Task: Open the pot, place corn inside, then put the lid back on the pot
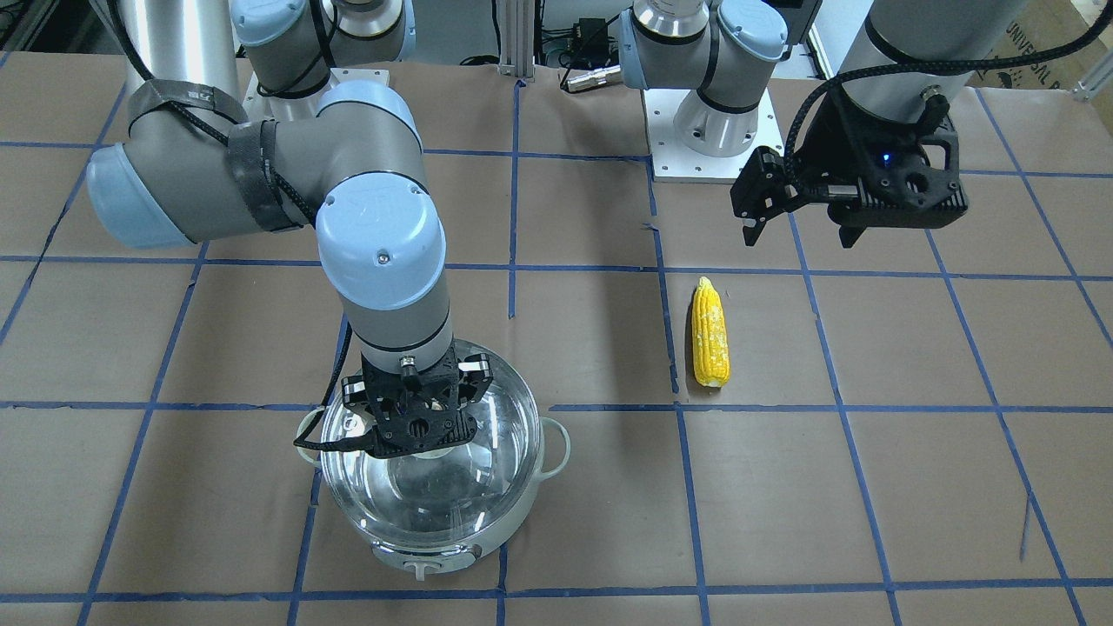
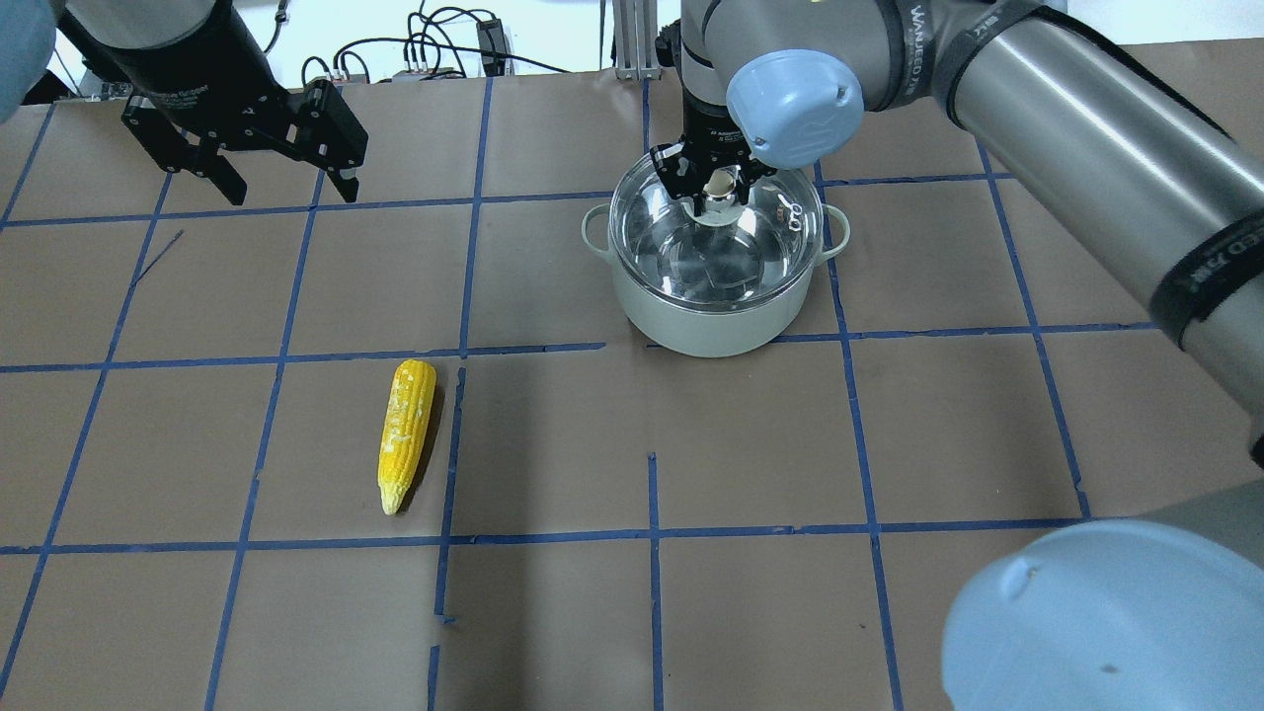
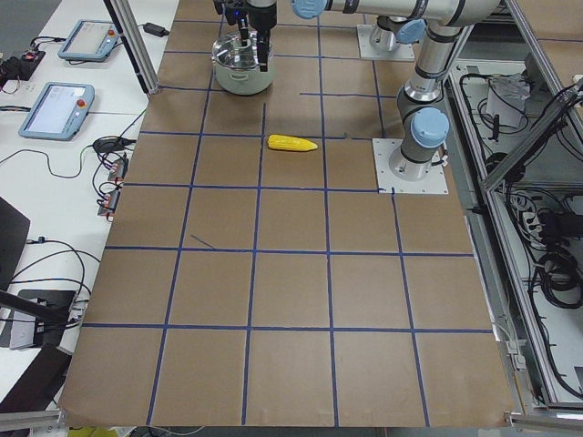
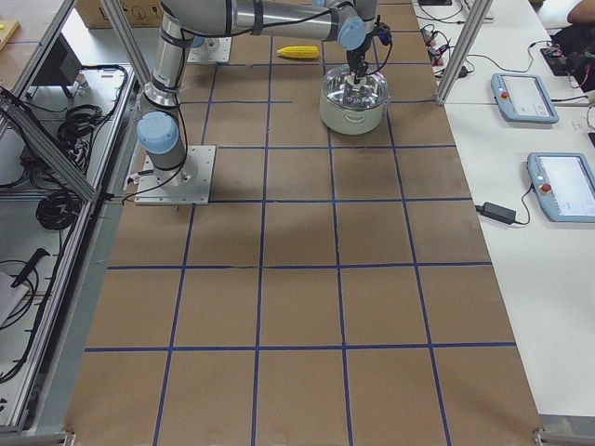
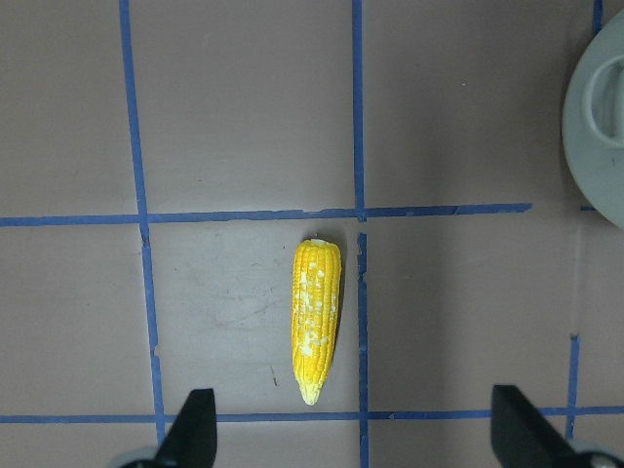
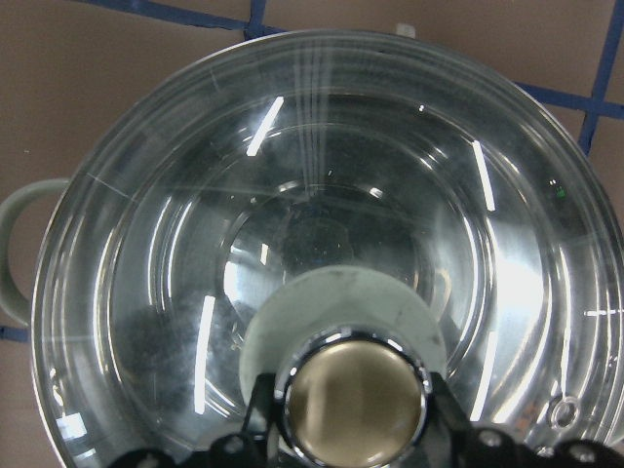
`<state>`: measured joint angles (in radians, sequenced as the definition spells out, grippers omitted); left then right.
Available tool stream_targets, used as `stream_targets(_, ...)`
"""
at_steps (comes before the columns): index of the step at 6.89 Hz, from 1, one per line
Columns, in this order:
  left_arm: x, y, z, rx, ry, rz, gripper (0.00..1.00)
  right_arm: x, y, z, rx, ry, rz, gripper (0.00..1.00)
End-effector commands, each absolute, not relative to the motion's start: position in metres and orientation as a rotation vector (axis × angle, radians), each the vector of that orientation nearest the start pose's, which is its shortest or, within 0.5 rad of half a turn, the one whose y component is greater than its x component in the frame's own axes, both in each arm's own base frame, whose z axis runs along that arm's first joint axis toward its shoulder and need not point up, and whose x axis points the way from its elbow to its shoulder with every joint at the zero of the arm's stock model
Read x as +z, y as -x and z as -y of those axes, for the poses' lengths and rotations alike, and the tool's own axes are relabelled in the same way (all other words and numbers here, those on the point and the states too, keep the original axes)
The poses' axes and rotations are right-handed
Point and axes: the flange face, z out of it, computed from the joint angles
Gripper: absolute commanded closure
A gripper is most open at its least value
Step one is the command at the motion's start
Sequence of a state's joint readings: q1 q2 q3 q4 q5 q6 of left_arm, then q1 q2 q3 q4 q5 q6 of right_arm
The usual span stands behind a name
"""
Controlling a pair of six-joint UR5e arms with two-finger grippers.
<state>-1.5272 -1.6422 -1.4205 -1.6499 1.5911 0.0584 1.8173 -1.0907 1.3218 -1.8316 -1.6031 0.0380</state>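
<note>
The pale mint pot (image 2: 711,326) stands on the brown table with the clear glass lid (image 2: 760,247) seated on it. My right gripper (image 2: 721,200) comes straight down over the lid's middle. In the right wrist view its fingers (image 6: 255,414) press both sides of the brass-coloured knob (image 6: 353,400). The yellow corn (image 2: 406,430) lies flat on the table, apart from the pot, tapered end toward the robot. My left gripper (image 2: 281,183) hangs open and empty above the table beyond the corn. The left wrist view shows the corn (image 5: 317,322) between and ahead of its fingertips (image 5: 192,429).
The table is brown paper with a blue tape grid (image 2: 464,351). My right arm's long forearm (image 2: 1086,148) spans the right half above the table. Two white arm base plates (image 1: 709,148) sit at the robot's edge. Tablets (image 4: 525,98) lie on side tables.
</note>
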Motion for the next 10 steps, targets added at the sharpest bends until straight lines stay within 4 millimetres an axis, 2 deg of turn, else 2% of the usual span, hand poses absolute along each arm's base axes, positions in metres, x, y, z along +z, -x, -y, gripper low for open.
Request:
stream_targets(1,0.520,0.110,0.524,-0.003,-0.031,-3.121,0.00,0.362,-0.283,0.635,-0.055,0.312,-3.155,0.63)
stream_targets(2,0.517,0.108,0.524,0.006,-0.053,-3.123,0.00,0.382,-0.270,0.641,-0.044,0.332,-3.155,0.67)
stream_targets(4,0.477,0.104,0.533,0.126,-0.052,-3.123,0.00,0.423,-0.238,0.657,-0.084,0.266,-3.159,0.73)
stream_targets(5,0.438,0.090,0.538,0.215,-0.081,-3.126,0.00,0.439,-0.218,0.665,-0.107,0.227,-3.163,0.73)
stream_targets(6,0.386,0.076,0.548,0.205,-0.077,-3.129,0.00,0.450,-0.191,0.672,-0.094,0.201,-3.166,0.73)
stream_targets(7,0.337,0.075,0.551,0.202,-0.095,-3.131,0.00,0.459,-0.167,0.674,-0.058,0.196,-3.166,0.73)
stream_targets(8,0.296,0.078,0.541,0.230,-0.103,-3.131,0.00,0.472,-0.146,0.671,-0.049,0.189,-3.167,0.73)
stream_targets(10,0.232,0.085,0.504,0.236,-0.122,-3.130,0.00,0.492,-0.107,0.661,-0.016,0.148,-3.171,0.74)
